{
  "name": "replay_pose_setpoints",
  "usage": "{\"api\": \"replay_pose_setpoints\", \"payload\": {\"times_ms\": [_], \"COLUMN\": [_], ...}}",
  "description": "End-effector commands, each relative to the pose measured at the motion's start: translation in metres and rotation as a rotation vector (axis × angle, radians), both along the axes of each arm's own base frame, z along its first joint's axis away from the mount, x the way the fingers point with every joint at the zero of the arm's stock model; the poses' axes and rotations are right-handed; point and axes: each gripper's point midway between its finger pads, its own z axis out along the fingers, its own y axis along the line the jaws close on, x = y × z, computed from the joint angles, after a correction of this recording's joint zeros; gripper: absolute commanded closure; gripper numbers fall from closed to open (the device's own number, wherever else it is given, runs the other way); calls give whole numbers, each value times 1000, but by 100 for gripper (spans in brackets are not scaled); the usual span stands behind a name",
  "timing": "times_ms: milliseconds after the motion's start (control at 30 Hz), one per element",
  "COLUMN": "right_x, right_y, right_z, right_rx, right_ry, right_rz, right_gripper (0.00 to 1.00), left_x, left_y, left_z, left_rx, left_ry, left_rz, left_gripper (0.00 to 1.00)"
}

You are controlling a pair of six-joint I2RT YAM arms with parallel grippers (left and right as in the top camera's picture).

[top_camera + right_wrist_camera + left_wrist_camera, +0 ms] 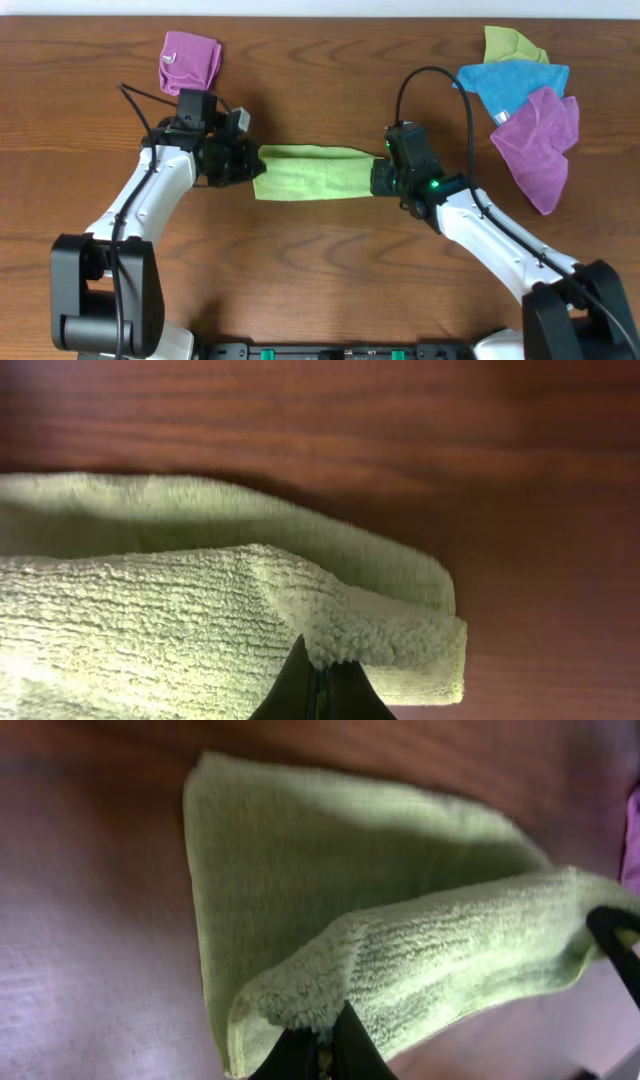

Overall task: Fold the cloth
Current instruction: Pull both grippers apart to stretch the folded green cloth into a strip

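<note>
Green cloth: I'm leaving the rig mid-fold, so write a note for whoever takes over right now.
Left pincer: shut on the left end of the green cloth.
Right pincer: shut on its right end.
Cloth lies mid-table as a strip, the held layer doubled over the lower one.
Done: first fold over.
To do: lay the edge flat, release, probably fold again.
Purple cloth far left and cloth pile far right: not involved.

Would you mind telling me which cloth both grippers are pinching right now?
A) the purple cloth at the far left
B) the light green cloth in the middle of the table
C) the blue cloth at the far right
B: the light green cloth spans from the left gripper to the right gripper, and each wrist view shows a green edge pinched.
</note>
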Motion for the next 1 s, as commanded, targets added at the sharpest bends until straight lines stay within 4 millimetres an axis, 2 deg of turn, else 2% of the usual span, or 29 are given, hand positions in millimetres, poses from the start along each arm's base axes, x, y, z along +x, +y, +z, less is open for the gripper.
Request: {"api": "replay_pose_setpoints", "payload": {"times_ms": [0, 167, 367, 633, 967], "right_x": [9, 21, 32, 37, 51], "right_y": [-10, -9, -14, -18, -16], "right_z": [-1, 1, -5, -25, -30], "right_rx": [-49, -52, -58, -105, -133], "right_ry": [-35, -81, -100, -85, -135], "right_rz": [-20, -6, -13, -2, 17], "right_gripper": [99, 99, 99, 99, 99], "left_x": [10, 22, 31, 39, 51], "left_y": [10, 12, 11, 10, 13], "left_z": [1, -1, -20, -46, -48], "left_rx": [42, 56, 58, 59, 75], "left_ry": [-24, -61, -51, -33, -77], "left_rz": [60, 79, 78, 78, 87], "left_gripper": [94, 94, 94, 94, 94]}}
